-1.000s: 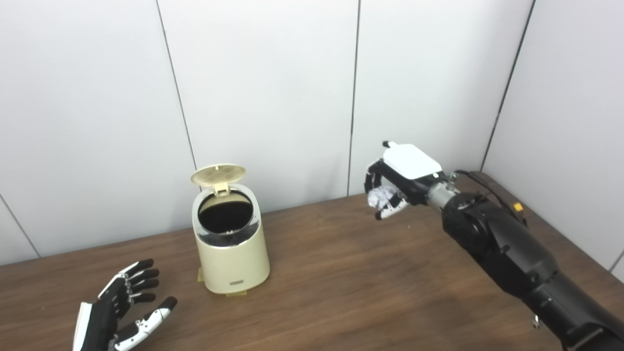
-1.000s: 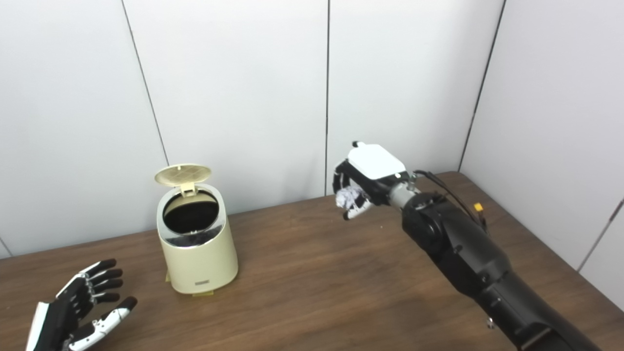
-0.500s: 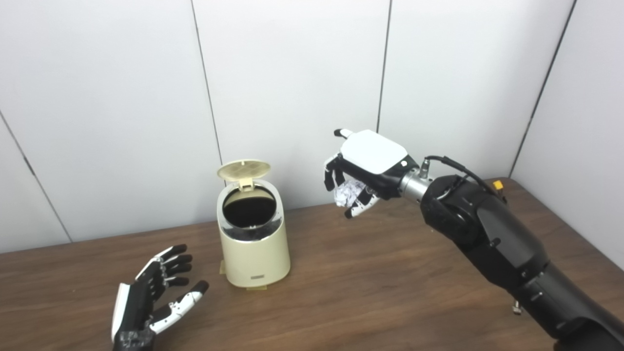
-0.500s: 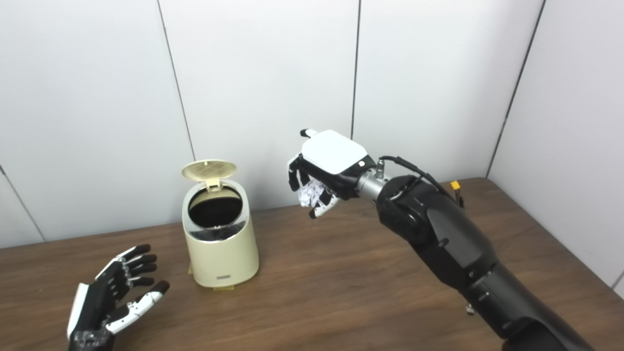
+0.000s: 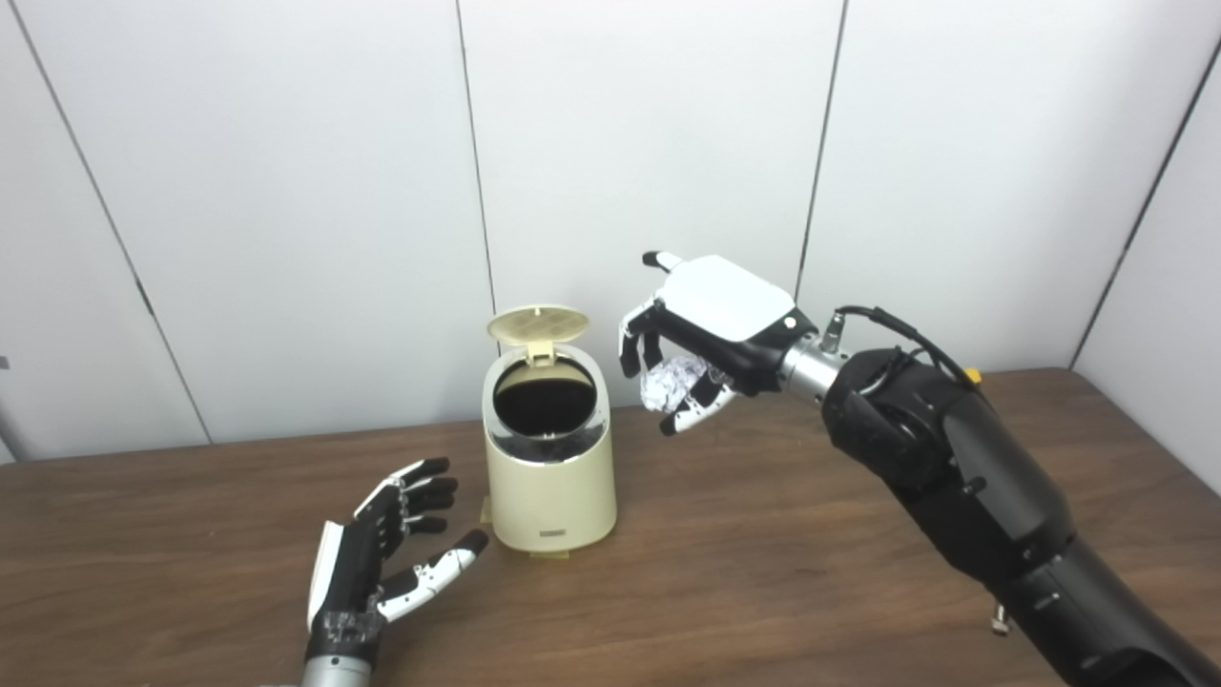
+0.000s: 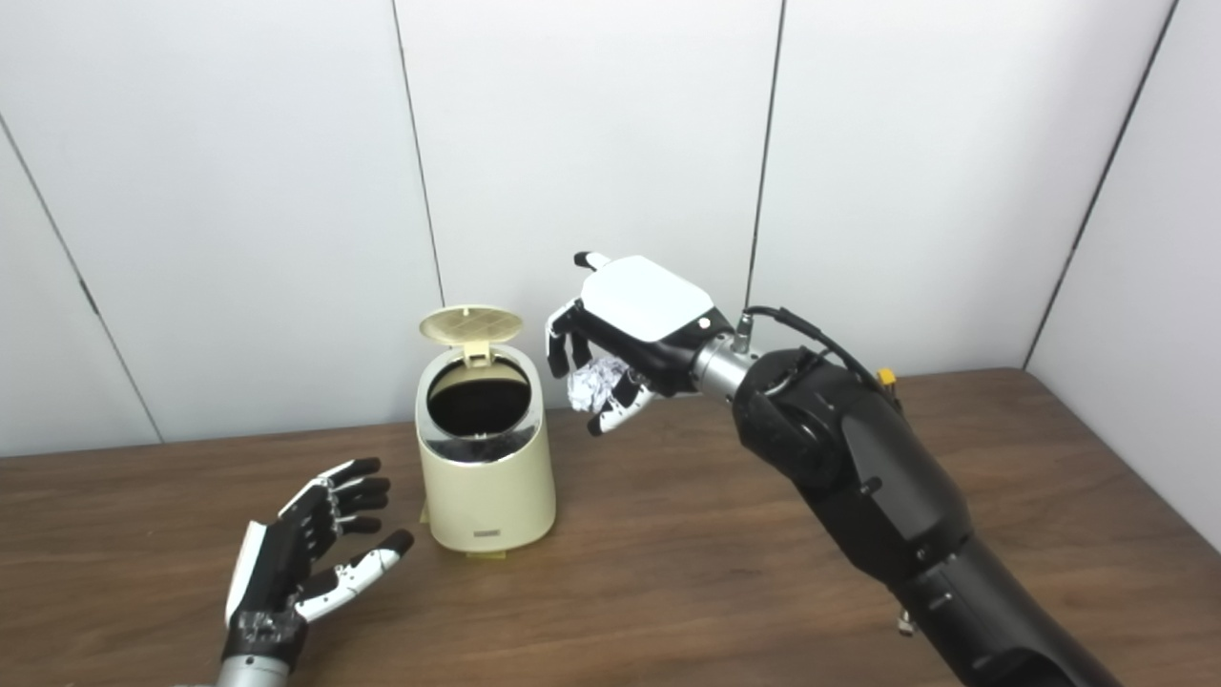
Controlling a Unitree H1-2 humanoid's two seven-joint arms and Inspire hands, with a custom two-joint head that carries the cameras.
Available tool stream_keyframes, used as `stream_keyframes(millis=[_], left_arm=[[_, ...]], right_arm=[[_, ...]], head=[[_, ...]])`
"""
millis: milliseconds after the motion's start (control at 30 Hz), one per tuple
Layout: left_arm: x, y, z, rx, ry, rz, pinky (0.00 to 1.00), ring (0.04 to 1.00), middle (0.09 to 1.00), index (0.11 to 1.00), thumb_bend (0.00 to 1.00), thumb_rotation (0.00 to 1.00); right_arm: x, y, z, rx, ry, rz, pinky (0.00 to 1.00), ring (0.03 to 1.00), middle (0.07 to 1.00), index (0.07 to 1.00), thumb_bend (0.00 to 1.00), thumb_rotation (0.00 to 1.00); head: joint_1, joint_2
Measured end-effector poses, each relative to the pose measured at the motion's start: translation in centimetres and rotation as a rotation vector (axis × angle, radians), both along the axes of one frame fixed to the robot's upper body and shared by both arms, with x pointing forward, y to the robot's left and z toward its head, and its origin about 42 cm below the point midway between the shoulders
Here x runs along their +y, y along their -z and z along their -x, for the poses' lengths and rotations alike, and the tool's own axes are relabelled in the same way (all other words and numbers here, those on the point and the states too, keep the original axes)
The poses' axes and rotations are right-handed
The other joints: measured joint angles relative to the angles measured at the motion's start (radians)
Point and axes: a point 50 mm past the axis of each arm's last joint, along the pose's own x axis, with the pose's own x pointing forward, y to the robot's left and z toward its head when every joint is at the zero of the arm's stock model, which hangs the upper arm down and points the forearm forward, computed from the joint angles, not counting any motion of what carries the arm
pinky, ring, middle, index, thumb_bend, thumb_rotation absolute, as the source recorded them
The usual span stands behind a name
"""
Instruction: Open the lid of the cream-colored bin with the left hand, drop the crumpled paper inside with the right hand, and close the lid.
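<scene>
Holding the crumpled paper (image 5: 668, 382) in curled fingers, the right hand (image 5: 711, 334) hangs in the air at about 2 o'clock from the cream-colored bin (image 5: 550, 458), just beside its rim. Bin's standing mid-bench (image 5: 763, 572) with its lid (image 5: 537, 324) flipped up. The left hand (image 5: 382, 549) sits at 8 o'clock from the bin, fingers spread, holding nothing.

Bin sat mid-table, a hand on either side

The bin (image 5: 548, 458) stood on the table (image 5: 763, 572) with its lid (image 5: 537, 323) tipped up behind the opening. Left hand (image 5: 382, 549) was in front-left; right hand (image 5: 706, 334) hung up to its right with the crumpled paper (image 5: 668, 382).
</scene>
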Motion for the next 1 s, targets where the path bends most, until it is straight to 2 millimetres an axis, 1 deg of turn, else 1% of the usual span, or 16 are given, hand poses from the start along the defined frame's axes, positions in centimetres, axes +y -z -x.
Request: stream_keyframes(millis=[200,267,533,600,700,800,1000], left_arm=[[-0.5,0.0,0.0,0.007,-0.005,0.013,0.66,0.727,0.729,0.798,0.68,0.11],[-0.6,0.0,-0.1,0.008,-0.004,0.014,0.67,0.728,0.728,0.800,0.68,0.13],[-1.1,0.1,-0.1,0.021,-0.001,0.020,0.68,0.731,0.727,0.802,0.69,0.13],[-1.2,0.1,-0.1,0.021,-0.002,0.022,0.68,0.731,0.727,0.803,0.69,0.12],[-1.5,0.1,0.0,0.022,-0.002,0.026,0.64,0.724,0.725,0.802,0.69,0.12],[-1.8,0.0,0.1,0.019,-0.001,0.027,0.66,0.725,0.723,0.801,0.69,0.13],[-2.0,0.0,0.2,0.019,0.001,0.031,0.68,0.726,0.720,0.798,0.70,0.13]], right_arm=[[1.6,-0.3,0.0,-0.002,-0.034,-0.002,1.00,0.694,0.461,0.512,0.53,0.00],[1.9,-0.3,0.0,0.000,-0.041,0.000,1.00,0.688,0.462,0.511,0.53,0.00],[3.5,0.5,-0.4,0.021,-0.075,0.010,1.00,0.674,0.463,0.511,0.53,0.00],[4.0,0.5,-0.5,0.017,-0.089,0.010,1.00,0.669,0.461,0.512,0.53,0.00],[4.8,0.2,-0.8,0.010,-0.110,-0.003,1.00,0.675,0.462,0.510,0.53,0.00],[5.3,0.2,-0.9,0.013,-0.118,-0.012,1.00,0.679,0.463,0.510,0.53,0.00],[6.0,1.0,-1.5,0.048,-0.117,-0.010,1.00,0.694,0.462,0.512,0.53,0.00]], head=[[0.015,0.000],[0.018,0.000],[0.037,0.002],[0.038,0.002],[0.046,0.002],[0.054,0.003],[0.071,0.003]])
